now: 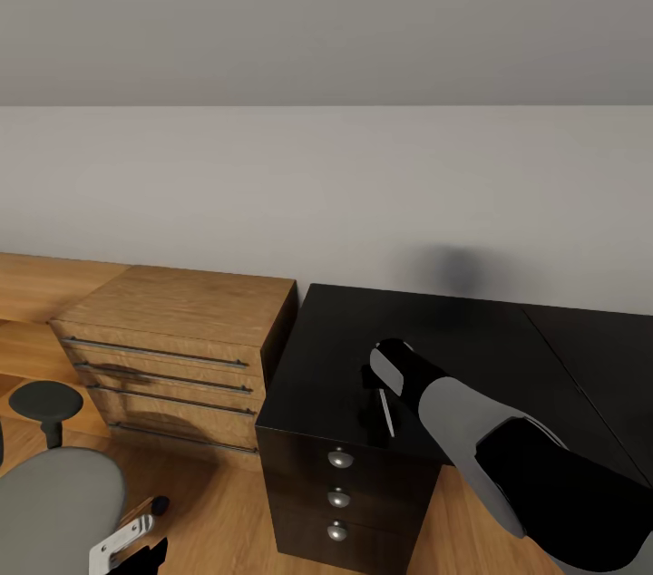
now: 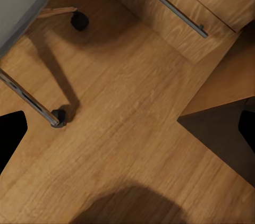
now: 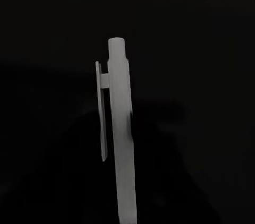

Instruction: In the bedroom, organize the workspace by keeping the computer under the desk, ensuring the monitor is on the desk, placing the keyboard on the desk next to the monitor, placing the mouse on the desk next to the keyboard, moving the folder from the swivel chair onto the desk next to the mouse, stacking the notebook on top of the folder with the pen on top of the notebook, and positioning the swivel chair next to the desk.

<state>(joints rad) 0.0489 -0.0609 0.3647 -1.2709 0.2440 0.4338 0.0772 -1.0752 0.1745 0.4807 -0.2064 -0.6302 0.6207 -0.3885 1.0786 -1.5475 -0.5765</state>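
Pen [image 1: 387,413] held above desk [image 1: 472,339] in right end effector [image 1: 374,380].

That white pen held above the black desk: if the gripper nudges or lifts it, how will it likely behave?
The pen looks like a thin, smooth round barrel, so a sideways nudge on the glossy desk would probably roll or slide it. Its side clip may stop a roll early. It is slim and held in the right gripper, likely light and stiff, but awkward to pinch.
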